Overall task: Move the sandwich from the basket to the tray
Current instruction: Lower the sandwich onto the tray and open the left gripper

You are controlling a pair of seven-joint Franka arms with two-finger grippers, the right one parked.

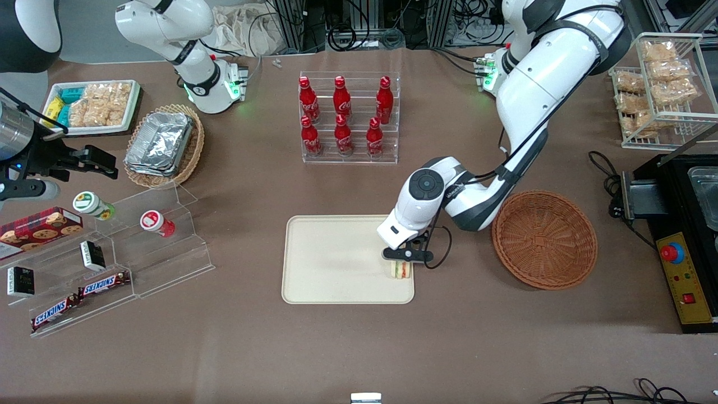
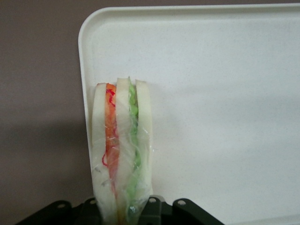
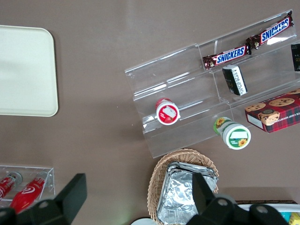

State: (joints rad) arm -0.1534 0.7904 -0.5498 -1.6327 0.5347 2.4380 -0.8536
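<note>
A big brown bench (image 1: 359,348) fills the room, with wires and metal frames past its top edge. Lots of snacks sit on it. A clear rack of red cola bottles (image 1: 343,118) stands near the middle of the bench. Clear steps with Snickers bars (image 1: 78,297) and little pots are toward the parked arm's end.

The cream tray (image 1: 331,261) lies nearer the front camera than the bottles. The round brown wicker basket (image 1: 544,238) sits just beside the tray, toward the working arm's end. The basket has nothing in it now.

The tool (image 1: 405,259) is low over the tray, at the tray edge closest to the basket and near the tray corner that is closest to the front camera. It is closed on the sandwich (image 1: 401,270) and holds it by its narrow end. In the left wrist view the sandwich (image 2: 123,150) stands on its side, so the white bread, the orange-red layer and the green layer all show. It looks wrapped in clear film. It sits right by the rim of the tray (image 2: 220,70), over the tray's flat part. I cannot tell if it touches the tray yet.

So most of the job looks done. The sandwich is out of the basket and has reached the tray. What is left, I think, is to set it down, let go, and lift the tool away.
</note>
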